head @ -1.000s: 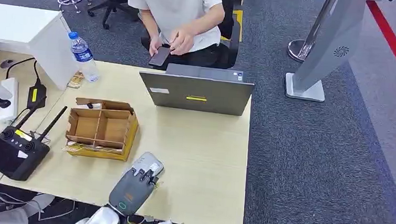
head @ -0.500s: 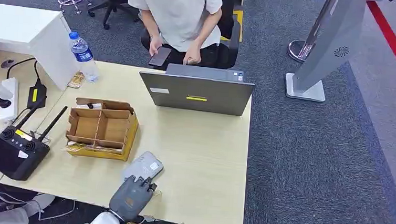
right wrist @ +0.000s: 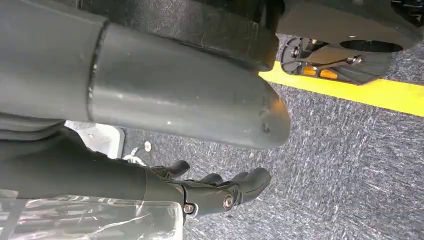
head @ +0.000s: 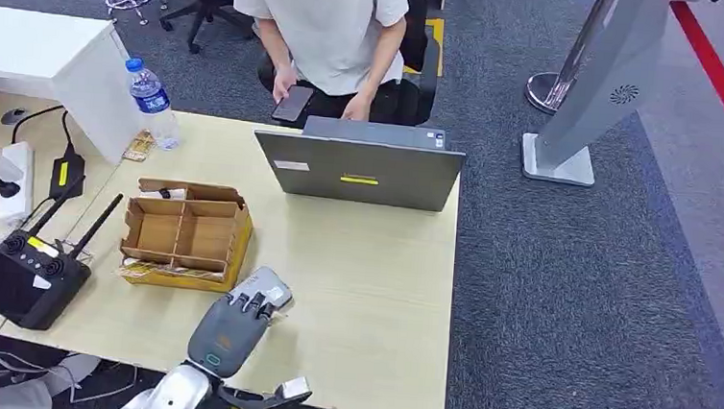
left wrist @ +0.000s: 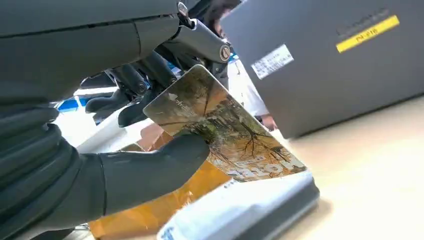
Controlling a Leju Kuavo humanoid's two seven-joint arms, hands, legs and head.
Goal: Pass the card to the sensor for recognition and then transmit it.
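Left hand (left wrist: pixel 100 150) pinches card (left wrist: pixel 225 132) between thumb and fingers, just above card reader (head: pixel 263 292) on counter (head: pixel 373 263). Card likely thin, stiff, light, slick; grip flat faces near edge. Right hand (right wrist: pixel 215 192) hangs empty, fingers loosely curled.

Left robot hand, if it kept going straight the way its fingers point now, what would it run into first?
Probably the grey card reader: the left robot hand holds the card just over it. Beyond lies bare table, then the laptop. Depth is uncertain.
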